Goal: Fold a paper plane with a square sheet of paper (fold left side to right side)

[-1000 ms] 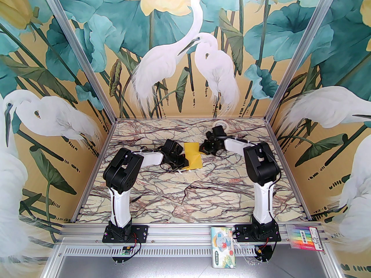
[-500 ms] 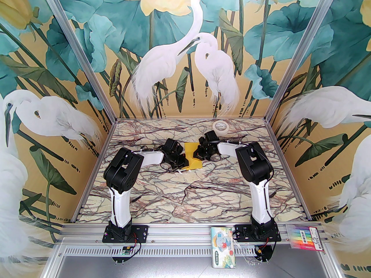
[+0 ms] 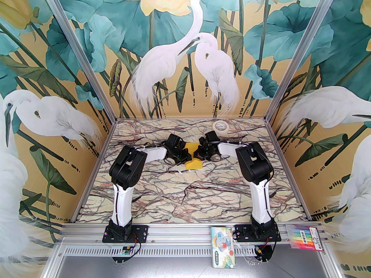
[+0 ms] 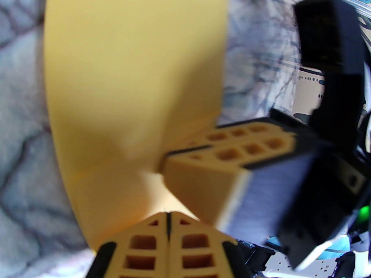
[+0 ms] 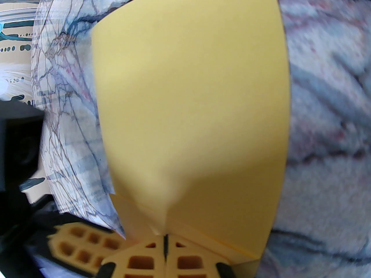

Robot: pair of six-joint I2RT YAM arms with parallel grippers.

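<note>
Yellow paper sheet [image 3: 193, 164], bowed, faintly creased.

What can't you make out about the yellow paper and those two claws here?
Top view: left gripper and right gripper cover the middle of the square sheet of paper, hiding any fold line.
Left wrist view: the sheet is blurred and cut off by the top edge.
Right wrist view: the sheet's near edge hides behind the fingers.
Top view: the tape roll is too small to read.
</note>
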